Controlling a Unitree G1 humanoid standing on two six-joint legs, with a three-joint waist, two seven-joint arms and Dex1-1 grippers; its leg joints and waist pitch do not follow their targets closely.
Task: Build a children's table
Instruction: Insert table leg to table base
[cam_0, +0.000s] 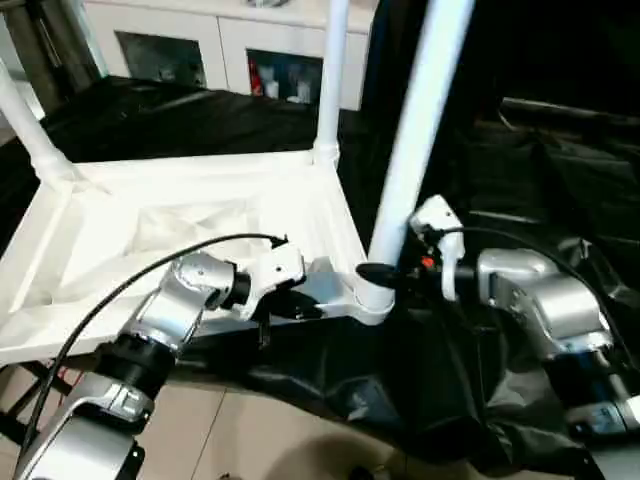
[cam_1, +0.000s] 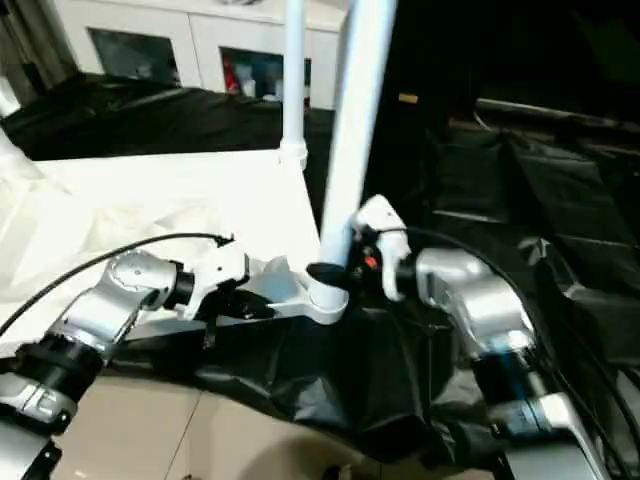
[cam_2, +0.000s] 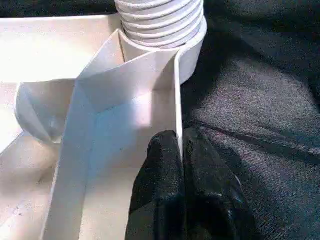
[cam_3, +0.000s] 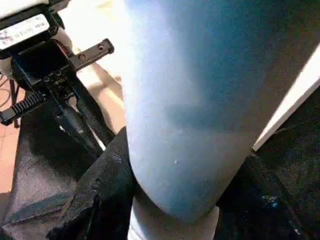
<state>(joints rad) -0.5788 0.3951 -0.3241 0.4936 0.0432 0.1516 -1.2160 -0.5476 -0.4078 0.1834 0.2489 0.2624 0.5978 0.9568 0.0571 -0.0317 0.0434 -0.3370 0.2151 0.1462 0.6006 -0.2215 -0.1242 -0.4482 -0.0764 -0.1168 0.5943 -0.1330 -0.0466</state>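
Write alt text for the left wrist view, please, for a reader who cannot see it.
The left gripper's black fingers pinch the thin white rim wall of the upturned tabletop. Just beyond them, a leg's threaded end sits in the corner socket. Black cloth lies beside the tabletop.

Upturned tabletop on the black cloth; legs upright at its corners, cabinet behind.

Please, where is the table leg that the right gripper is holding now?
The leg stands in the tabletop's near right corner socket, front centre in the head views, gripped just above it by the right gripper; the left gripper pinches the adjacent rim.
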